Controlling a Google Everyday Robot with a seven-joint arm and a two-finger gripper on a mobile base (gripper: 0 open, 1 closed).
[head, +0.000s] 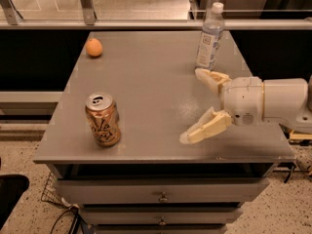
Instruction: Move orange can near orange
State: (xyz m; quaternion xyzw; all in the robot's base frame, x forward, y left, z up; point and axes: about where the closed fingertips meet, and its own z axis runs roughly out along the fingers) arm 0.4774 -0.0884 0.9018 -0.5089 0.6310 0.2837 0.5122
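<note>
The orange can [103,119] stands upright near the front left of the grey table [146,82], copper-orange with dark script and a silver top. The orange [94,47], a small round fruit, lies at the back left corner. My gripper [191,106] reaches in from the right, over the table's right half, its two cream fingers [205,127] spread wide and pointing left toward the can. It is open and empty, well to the right of the can.
A clear plastic water bottle [210,37] with a white cap stands at the back right, just behind the gripper's far finger. Drawers [161,194] sit under the table's front edge. A metal rail [146,23] runs behind the table.
</note>
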